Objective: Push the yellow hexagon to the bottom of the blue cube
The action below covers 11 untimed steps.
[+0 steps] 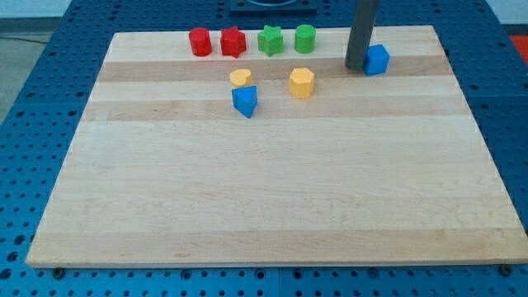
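Note:
The yellow hexagon (302, 82) sits on the wooden board near the view's top, a little right of centre. The blue cube (377, 59) lies further to the view's right and slightly higher. My tip (355, 67) rests on the board right beside the blue cube's left side, touching or nearly touching it. The tip is to the right of the yellow hexagon, about a block's width and a half away.
A red cylinder (200, 42), a red star (233, 42), a green star (270, 40) and a green cylinder (305, 38) line the top edge. A yellow heart (240, 77) sits just above a blue triangular block (244, 101), left of the hexagon.

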### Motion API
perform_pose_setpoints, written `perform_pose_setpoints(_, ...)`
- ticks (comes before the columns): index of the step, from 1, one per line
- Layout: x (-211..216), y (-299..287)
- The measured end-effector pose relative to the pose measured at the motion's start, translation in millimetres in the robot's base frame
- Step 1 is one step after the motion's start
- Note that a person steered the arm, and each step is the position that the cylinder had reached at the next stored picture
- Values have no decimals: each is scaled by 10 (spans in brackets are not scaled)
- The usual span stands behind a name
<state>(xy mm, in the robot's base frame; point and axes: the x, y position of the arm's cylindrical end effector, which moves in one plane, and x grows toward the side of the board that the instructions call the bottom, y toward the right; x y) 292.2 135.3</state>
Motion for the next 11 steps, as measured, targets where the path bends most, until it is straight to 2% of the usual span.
perform_pose_setpoints(1, 0, -27)
perform_pose_setpoints(3, -185, -1109)
perform_pose_setpoints(4, -14, -1312)
perform_pose_setpoints(6, 555, -1286)
perform_pose_setpoints(7, 560, -1107)
perform_pose_setpoints(9, 477, -1126)
perform_pose_setpoints(11, 451, -474)
